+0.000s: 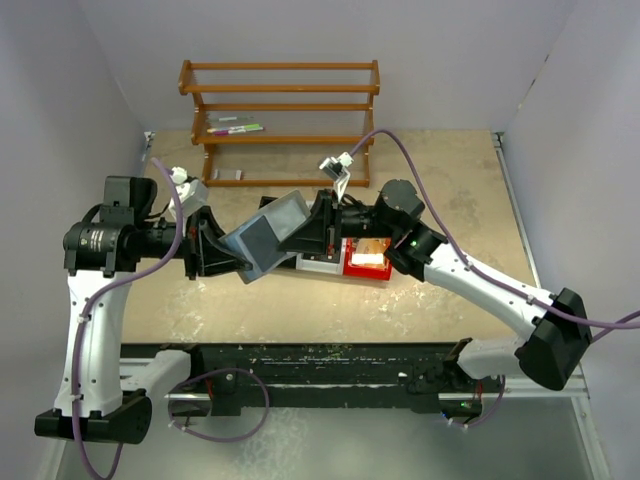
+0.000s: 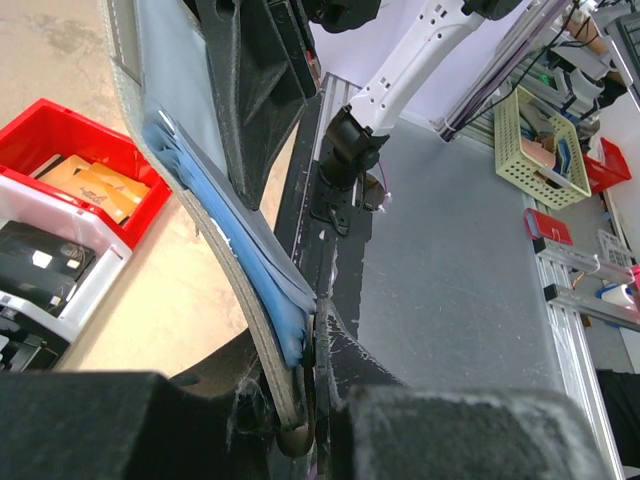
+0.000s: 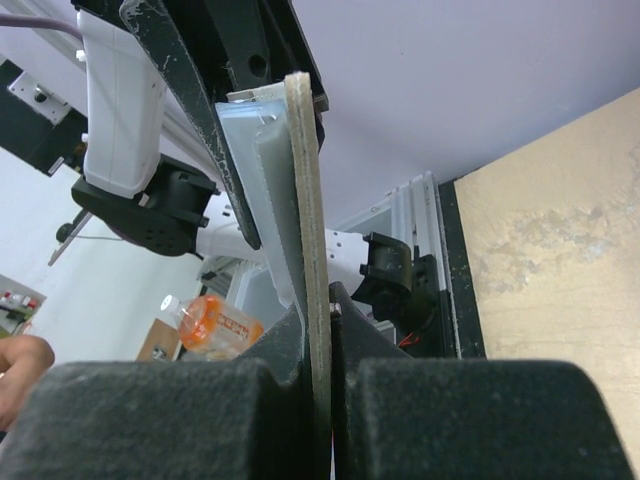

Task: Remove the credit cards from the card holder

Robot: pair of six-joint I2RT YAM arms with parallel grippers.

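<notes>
A: Right, claw status?

B: Left claw pinched nearly flat on holder, low on one panel's edge. Right claw clamped fully down on the other panel's edge. Nothing else gripped by either.

A: Holder location?

B: Mid-air between both arms, above table, over the left end of the bins. Spread into a V, darker inner face on left claw's side.

A: Why two-handed?

B: Probably to pull panels apart and expose pockets. Blue pocket layers fanned open in left wrist view. Can't tell whether cards sit inside, only edges showing.

A: Bins?

B: Red bin on table beyond holder, orange cards lying in it. White bin touching it, dark cards inside. Likely drop spots, hence holder parked close by. Judgement only.

A: Any writing?

B: None legible. Small marks on orange cards, unreadable. Bottle with orange label off-table in right wrist view, print too blurred. Rack at back with pens, no readable labels.
</notes>
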